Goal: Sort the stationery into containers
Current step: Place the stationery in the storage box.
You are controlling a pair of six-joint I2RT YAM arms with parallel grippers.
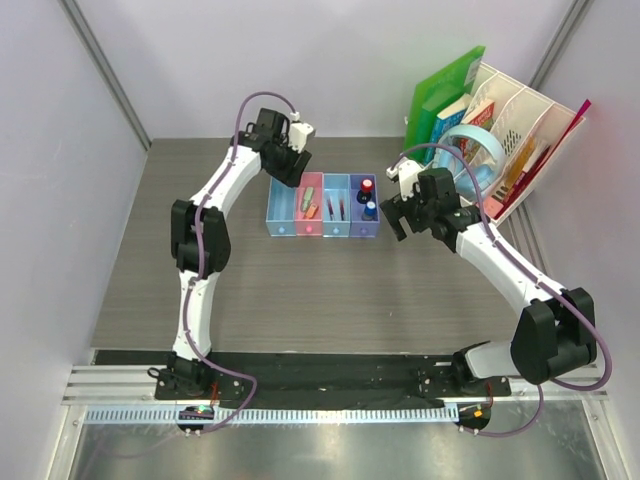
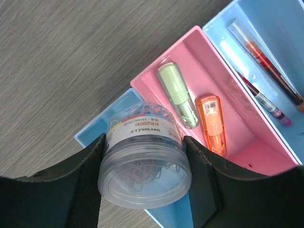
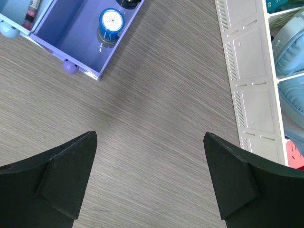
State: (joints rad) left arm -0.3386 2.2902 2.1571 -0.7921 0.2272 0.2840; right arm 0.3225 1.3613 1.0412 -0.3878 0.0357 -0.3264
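Paper-clip tub [image 2: 142,142] is what we are gripping in our left hand [image 2: 145,185], over the end light-blue tray [image 2: 102,126]; our right hand [image 3: 149,175] is hanging open above the tabletop [image 3: 156,109] near the purple tray [image 3: 66,33].

The left arm [image 1: 193,300] and right arm [image 1: 500,265] share white links, black joints, purple cables [image 1: 238,374], black pincer fingers [image 3: 61,175].

The jaws clamp a clear round tub [image 2: 145,166] (coloured paper clips inside) from both sides, above the end light blue tray [image 2: 102,126]; the adjoining pink tray [image 2: 237,123] holds a green piece [image 2: 178,95] and an orange piece [image 2: 212,123] side by side; the next blue tray [image 2: 285,28] holds slim pens [image 2: 266,61]; all sit on a grey woodgrain table [image 2: 71,57].
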